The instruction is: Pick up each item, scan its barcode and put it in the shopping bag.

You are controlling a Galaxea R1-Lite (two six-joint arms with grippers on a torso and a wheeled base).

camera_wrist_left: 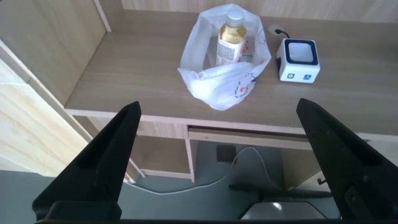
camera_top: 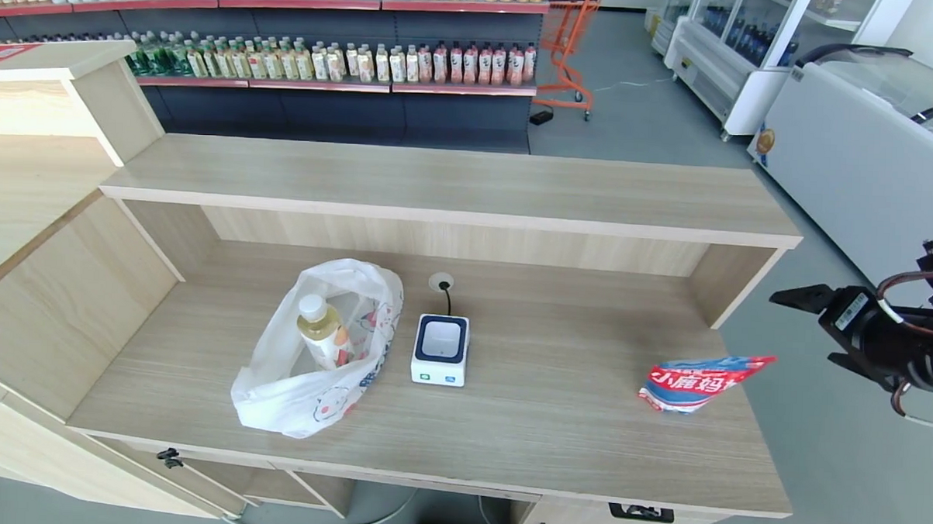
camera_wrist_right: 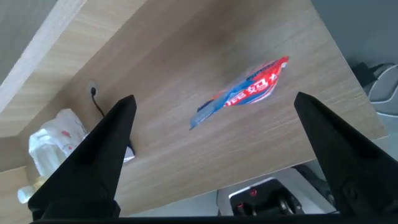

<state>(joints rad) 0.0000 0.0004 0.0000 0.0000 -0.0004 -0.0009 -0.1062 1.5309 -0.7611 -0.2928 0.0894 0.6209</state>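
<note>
Snack pouch (camera_top: 703, 381): glossy film, red and blue print on white, flat and crinkled. It lies on its side near the right end of the counter (camera_top: 554, 428), untouched, well apart from the other items.

Scanner (camera_top: 441, 349): small white box with rounded corners and a dark-framed pale window on top. It sits mid-counter, and a black cable (camera_top: 447, 297) runs from its back to a round grommet.

Shopping bag (camera_top: 291, 403): thin white plastic with small cartoon prints, slumped and open-mouthed, just left of the scanner. Inside is a bottle (camera_top: 320, 334) of pale yellow drink with a white cap, leaning.

Counter: light wood-grain laminate, matte, with a raised ledge (camera_top: 454, 184) behind.

Right gripper (camera_top: 813, 328): black, off the right end of the counter, clear of the pouch. Its fingers are spread with nothing between them.

Right wrist view: the right gripper (camera_wrist_right: 216, 102) frames the pouch (camera_wrist_right: 242, 93), which reads as a long narrow shape lying diagonally, with the bag (camera_wrist_right: 56, 140) at the far end.

Left wrist view: the left gripper (camera_wrist_left: 217, 107) has its fingers wide apart and empty, off the near edge of the counter. This view looks down on the bag (camera_wrist_left: 217, 84), bottle (camera_wrist_left: 230, 40) and scanner (camera_wrist_left: 298, 59), plus a drawer front beneath.

The head view adds shelves (camera_top: 334, 63) of bottled drinks and white chest freezers (camera_top: 850, 151) behind.
</note>
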